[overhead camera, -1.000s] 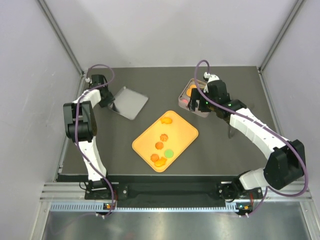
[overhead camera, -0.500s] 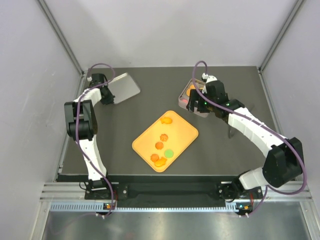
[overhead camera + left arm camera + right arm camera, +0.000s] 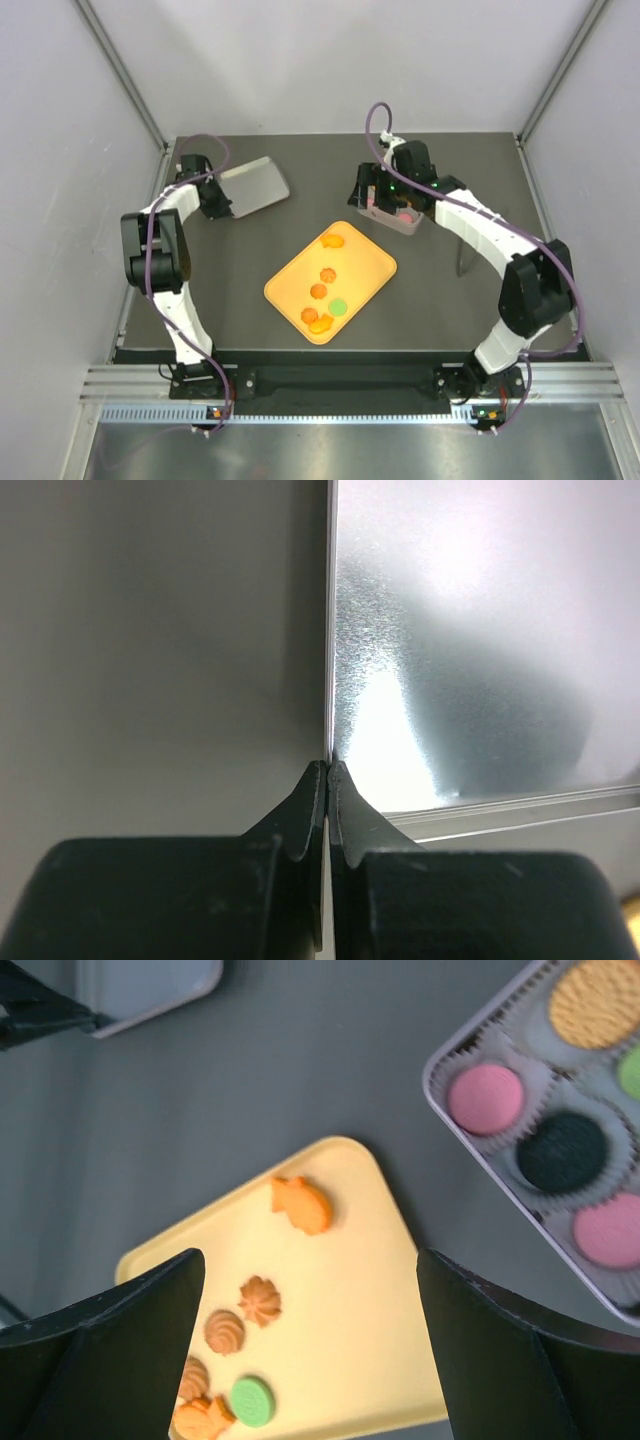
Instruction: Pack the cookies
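Several cookies (image 3: 327,275) lie on the orange tray (image 3: 368,262): a fish-shaped orange one (image 3: 303,1204), swirled ones (image 3: 260,1300) and a green one (image 3: 251,1401). More cookies sit in paper cups in the pink tin (image 3: 405,222), among them a pink one (image 3: 485,1098) and a black one (image 3: 562,1152). My right gripper (image 3: 310,1260) hangs open with nothing in it, high over the tray's (image 3: 350,1340) far end beside the tin (image 3: 432,1072). My left gripper (image 3: 328,766) is shut on the edge of the grey metal lid (image 3: 450,630), holding it tilted at the back left (image 3: 255,183).
Dark table surface (image 3: 230,270) lies between the lid and the tray. Grey walls close in the left, back and right sides. The right arm (image 3: 480,225) arcs over the table's right part.
My left gripper closed on the lid's edge. My right arm swung left and back, over the tin.
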